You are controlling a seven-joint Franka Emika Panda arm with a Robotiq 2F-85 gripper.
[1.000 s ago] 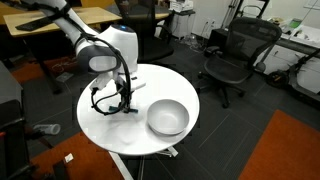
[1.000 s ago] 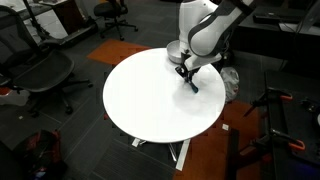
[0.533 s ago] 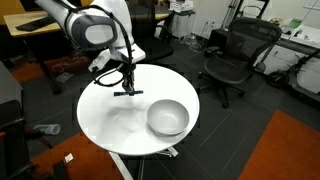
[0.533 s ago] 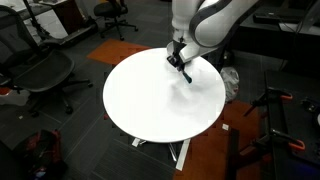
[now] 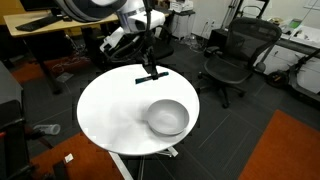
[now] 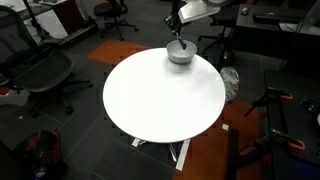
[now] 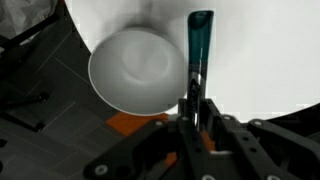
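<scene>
Pincer [image 7: 192, 108] clamped narrow on the middle of a teal marker [image 7: 200, 45]. The marker sits upper centre-right in the wrist view, in the air above the white round surface [image 5: 105, 110], with the bowl [image 7: 140, 70] centre-left of it.

Judgement: the marker is light and stiff, with a smooth plastic barrel. An end grip may let it pivot or slip. Mid-barrel, across the width, holds truer.

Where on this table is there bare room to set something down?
Most of the table is bare: the whole stretch from the bowl across to the opposite rim. It is crowded only near the bowl, where the gripper holds a marker in the air.
</scene>
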